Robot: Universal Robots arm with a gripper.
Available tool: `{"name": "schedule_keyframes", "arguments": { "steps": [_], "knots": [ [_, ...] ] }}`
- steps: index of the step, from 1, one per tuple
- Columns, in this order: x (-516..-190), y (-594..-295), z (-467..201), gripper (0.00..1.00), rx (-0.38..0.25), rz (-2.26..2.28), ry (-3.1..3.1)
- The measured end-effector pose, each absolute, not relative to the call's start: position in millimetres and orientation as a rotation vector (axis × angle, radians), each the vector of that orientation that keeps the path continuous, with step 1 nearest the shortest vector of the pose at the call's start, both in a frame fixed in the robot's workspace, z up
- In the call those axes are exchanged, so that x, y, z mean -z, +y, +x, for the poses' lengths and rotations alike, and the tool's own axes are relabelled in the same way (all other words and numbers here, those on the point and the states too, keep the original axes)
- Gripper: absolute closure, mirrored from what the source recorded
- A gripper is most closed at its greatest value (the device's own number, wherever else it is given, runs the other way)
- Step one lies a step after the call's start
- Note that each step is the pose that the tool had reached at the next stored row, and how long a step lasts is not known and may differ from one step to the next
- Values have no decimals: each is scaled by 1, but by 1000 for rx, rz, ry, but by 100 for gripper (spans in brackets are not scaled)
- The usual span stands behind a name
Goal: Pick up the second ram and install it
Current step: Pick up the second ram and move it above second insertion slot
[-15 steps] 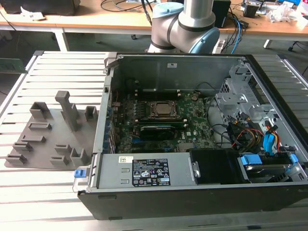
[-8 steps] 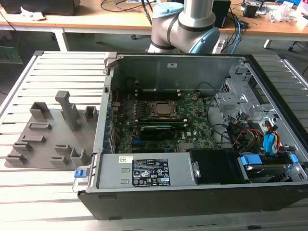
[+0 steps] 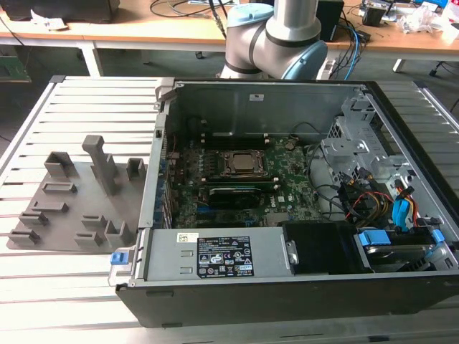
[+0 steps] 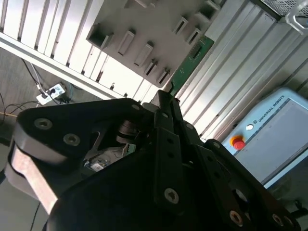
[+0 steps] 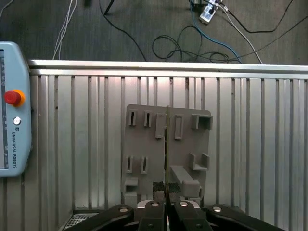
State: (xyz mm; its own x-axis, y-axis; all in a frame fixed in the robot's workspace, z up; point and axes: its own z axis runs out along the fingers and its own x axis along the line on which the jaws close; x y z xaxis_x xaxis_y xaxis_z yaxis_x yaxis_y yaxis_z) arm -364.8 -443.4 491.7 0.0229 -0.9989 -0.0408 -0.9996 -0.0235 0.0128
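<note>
One ram held — grey holder blocks below.

Floor: we see a dark grey floor strewn with loose cables.
Furniture: we note wooden desks behind the slatted metal surface.

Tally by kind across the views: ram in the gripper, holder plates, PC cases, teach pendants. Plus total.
second ram, clamped in the gripper: 1
grey holder plate: 1
open PC case: 1
teach pendant: 1
Total: 4
</note>
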Motion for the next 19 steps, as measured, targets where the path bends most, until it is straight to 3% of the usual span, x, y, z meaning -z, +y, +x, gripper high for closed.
{"name": "schedule_keyframes", "arguments": {
  "steps": [19],
  "knots": [
    [-441,-443,-362,86,-58,-2238,2178]
  ]
}}
